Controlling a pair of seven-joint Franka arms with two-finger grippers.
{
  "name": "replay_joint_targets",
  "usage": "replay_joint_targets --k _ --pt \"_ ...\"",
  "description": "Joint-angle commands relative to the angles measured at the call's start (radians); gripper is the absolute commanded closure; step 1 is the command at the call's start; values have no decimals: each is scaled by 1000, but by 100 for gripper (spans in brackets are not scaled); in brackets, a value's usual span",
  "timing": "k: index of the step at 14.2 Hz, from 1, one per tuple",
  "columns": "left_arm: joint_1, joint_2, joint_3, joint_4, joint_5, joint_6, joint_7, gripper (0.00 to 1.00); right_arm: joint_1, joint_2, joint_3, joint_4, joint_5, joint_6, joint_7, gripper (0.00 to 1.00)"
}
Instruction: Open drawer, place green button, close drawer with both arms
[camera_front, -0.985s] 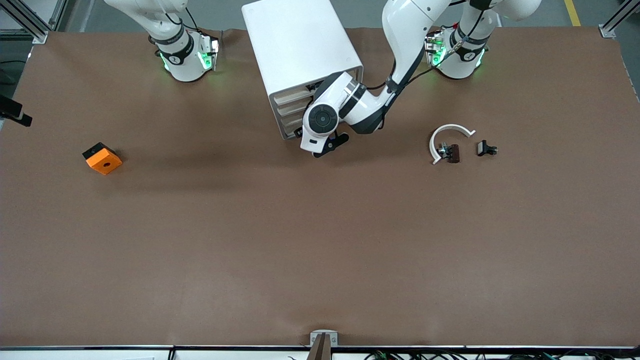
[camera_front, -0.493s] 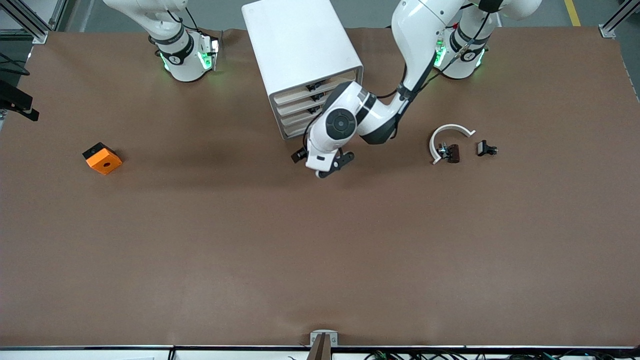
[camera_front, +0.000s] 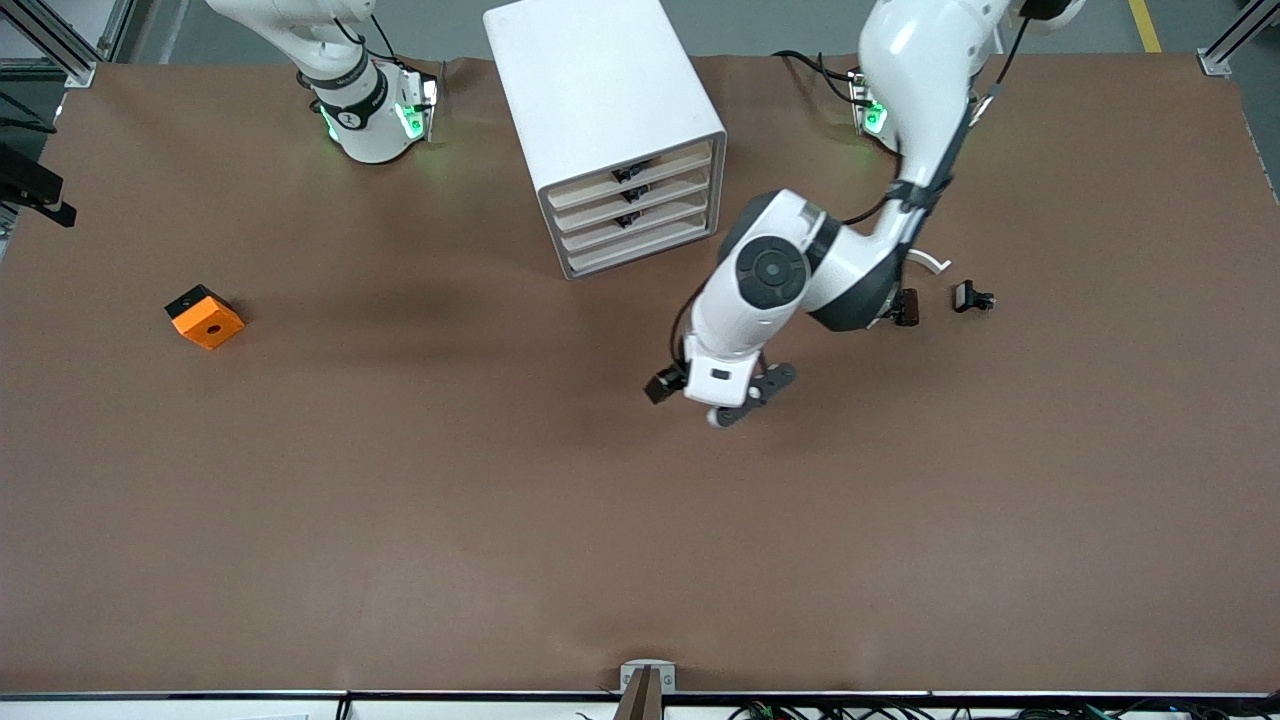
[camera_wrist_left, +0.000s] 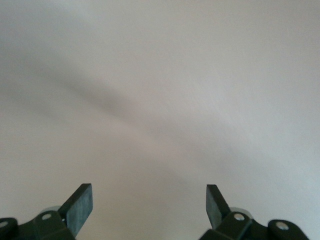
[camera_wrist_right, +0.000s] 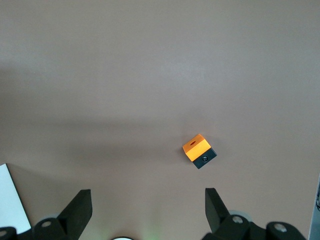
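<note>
Brown surface (camera_front: 500, 520) is overhung at the cabinet's (camera_front: 600, 90) five o'clock by the left gripper (camera_wrist_left: 149, 202), fingers spread and empty. The drawer (camera_front: 640, 222) is seen shut. The right gripper (camera_wrist_right: 148, 205), fingers likewise apart, is held near the orange block (camera_wrist_right: 198, 150) at nine o'clock. The white ring (camera_front: 930, 262) at three o'clock is half-covered by the left arm.

Orange block (camera_front: 204, 317) on brown table (camera_front: 400, 500), toward right arm's end.

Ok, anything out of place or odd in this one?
Nothing spilled or damaged. Only the cabinet sits skewed on the table, all four drawers looking shut. Left gripper open, empty, over bare table; right gripper open above the table near the orange block.
</note>
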Motion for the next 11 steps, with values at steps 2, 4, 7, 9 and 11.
replay_joint_targets --k 2,4,7,9,11 --pt "148 -154 1 -26 44 -127 112 0 7 -33 -6 -32 10 0 -15 0" --pt "251 -227 -3 -27 44 -244 305 0 8 -31 -13 -32 12 -4 -15 0" --pt "397 -303 -3 -31 42 -384 598 0 11 -31 -12 -26 14 -1 0 0" --pt "493 -344 -5 -38 42 -450 749 0 10 -31 -12 -25 29 -7 5 0" --pt "594 -404 -6 -79 36 -483 916 0 7 -31 -13 -23 55 -16 5 0"
